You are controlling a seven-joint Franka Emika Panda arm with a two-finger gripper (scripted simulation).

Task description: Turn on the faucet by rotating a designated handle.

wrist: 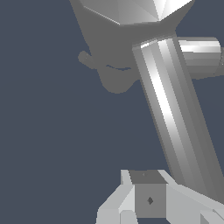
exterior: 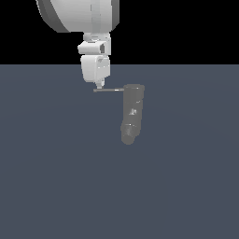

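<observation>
The end effector (exterior: 99, 85) meets the free tip of the handle (exterior: 110, 90) (finger spacing cannot be told) beside the faucet (exterior: 131, 114).

Dark slate floor (exterior: 56, 186) (flat, plain), grey faucet (exterior: 131, 114)

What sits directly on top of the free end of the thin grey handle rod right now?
The white gripper hangs right above the thin grey handle rod's free end, away from the dull grey cylindrical faucet. Whether its fingertips touch the rod cannot be seen.
</observation>
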